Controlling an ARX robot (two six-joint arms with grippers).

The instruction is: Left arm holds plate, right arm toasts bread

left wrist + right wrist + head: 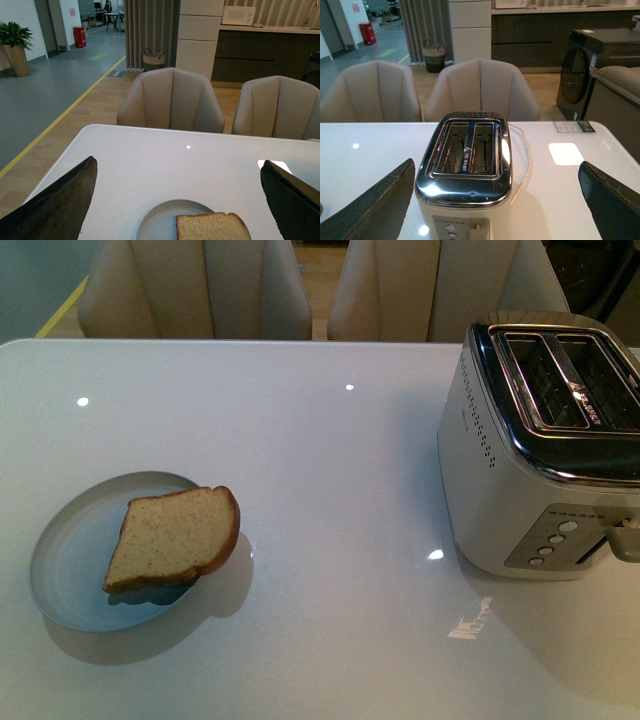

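Note:
A slice of brown bread lies on the pale blue plate at the table's left, its crust end overhanging the rim. The left wrist view has the bread and plate low between the wide-spread black fingers of my left gripper, which is open and empty, hanging back from the plate. My right gripper is open too, its fingers either side of the toaster without touching it. Neither arm shows in the front view.
The cream and chrome two-slot toaster stands at the table's right, slots empty, lever and buttons on its near face. Two beige chairs sit behind the white glossy table. A small card lies beyond the toaster.

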